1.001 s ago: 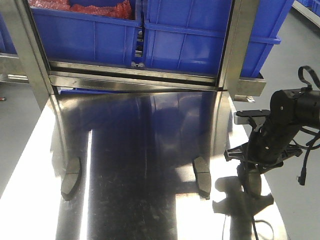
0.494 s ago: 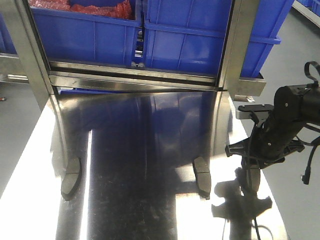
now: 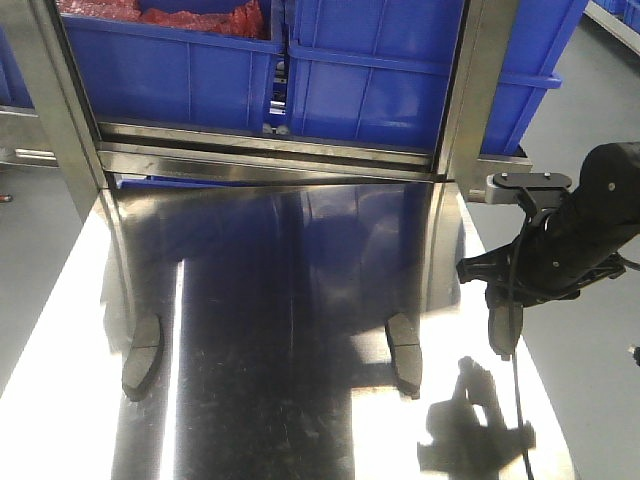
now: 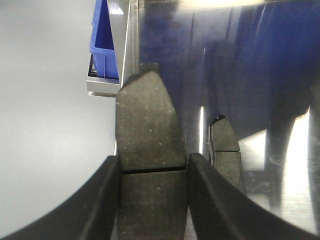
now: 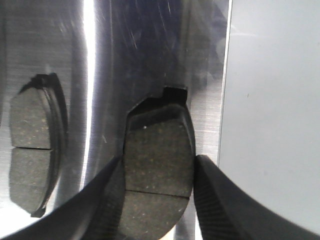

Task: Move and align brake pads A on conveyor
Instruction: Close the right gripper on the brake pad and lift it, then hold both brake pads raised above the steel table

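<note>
My right gripper (image 3: 503,318) is shut on a dark grey brake pad (image 3: 504,330), which hangs above the right edge of the shiny steel table (image 3: 300,300). In the right wrist view the pad (image 5: 157,155) sits between both fingers (image 5: 220,200), its cross groove showing. My left gripper (image 4: 152,165) is shut on another brake pad (image 4: 147,125) over the table's left edge; that arm is outside the front view. Two more pads lie on the steel, one left (image 3: 142,355) and one right of centre (image 3: 404,353). The steel table is the conveyor.
Blue bins (image 3: 380,80) stand behind a steel frame with two uprights (image 3: 465,90) at the table's far end. Grey floor (image 3: 590,200) lies beyond the table's right edge. A black cable (image 3: 516,400) hangs from the right arm over the table corner.
The right arm has risen with its pad. The two pads lying on the steel have not moved.
</note>
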